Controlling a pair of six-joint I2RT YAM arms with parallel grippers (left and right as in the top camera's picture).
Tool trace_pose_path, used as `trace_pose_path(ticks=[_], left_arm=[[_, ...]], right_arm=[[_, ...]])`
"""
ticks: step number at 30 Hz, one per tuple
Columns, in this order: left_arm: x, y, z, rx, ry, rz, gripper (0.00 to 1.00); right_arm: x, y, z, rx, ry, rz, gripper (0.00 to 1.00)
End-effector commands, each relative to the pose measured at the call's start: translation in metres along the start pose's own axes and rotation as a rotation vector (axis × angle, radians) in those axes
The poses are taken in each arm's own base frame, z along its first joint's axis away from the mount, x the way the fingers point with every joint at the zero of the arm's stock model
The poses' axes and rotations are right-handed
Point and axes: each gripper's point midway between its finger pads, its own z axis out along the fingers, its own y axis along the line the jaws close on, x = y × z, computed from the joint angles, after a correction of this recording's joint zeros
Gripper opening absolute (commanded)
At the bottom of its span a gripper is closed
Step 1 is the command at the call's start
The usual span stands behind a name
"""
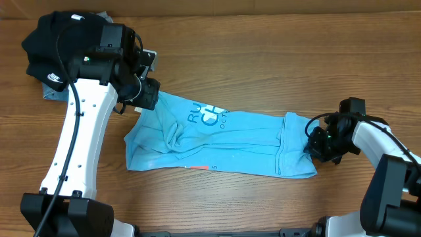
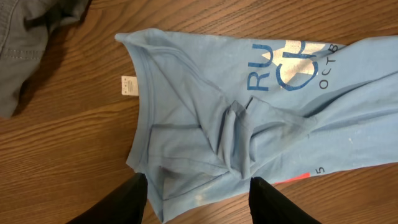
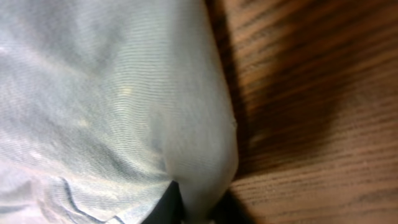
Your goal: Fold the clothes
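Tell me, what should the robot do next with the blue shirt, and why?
Probably lower the left pincer and pinch the collar end of the blue shirt. It hangs open well above that bunched cloth, while the right pincer seems to grip the far end. Then both ends could lift together.

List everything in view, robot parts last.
t-shirt: one, light blue with printed text, crumpled across the table's middle
label: one, white, at the t-shirt's collar
black garment: one, black with white logo, far left corner
grey garment: one, grey, partly under the black garment
table: one, brown wood, under everything
left arm: one, white and black, over the left side
right arm: one, white and black, at the right edge
left claw: one, black, open, above the t-shirt's left end
right claw: one, black, at the t-shirt's right end, gripping it
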Motion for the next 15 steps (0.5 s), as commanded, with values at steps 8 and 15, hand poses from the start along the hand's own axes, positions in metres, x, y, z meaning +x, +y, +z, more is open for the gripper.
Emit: trace_pose_path(ticks=[8,15], left_arm=[[-0.003,0.002,-0.003,-0.010,-0.012,0.010,0.56],[-0.003,0.002,-0.003,-0.009,-0.014,0.010,0.55]], right_arm=[[-0.004,-0.030,-0.021,0.163,-0.034,0.095,0.04],[-0.018,-0.034,-0.084,0.273,-0.187,0.170,0.04]])
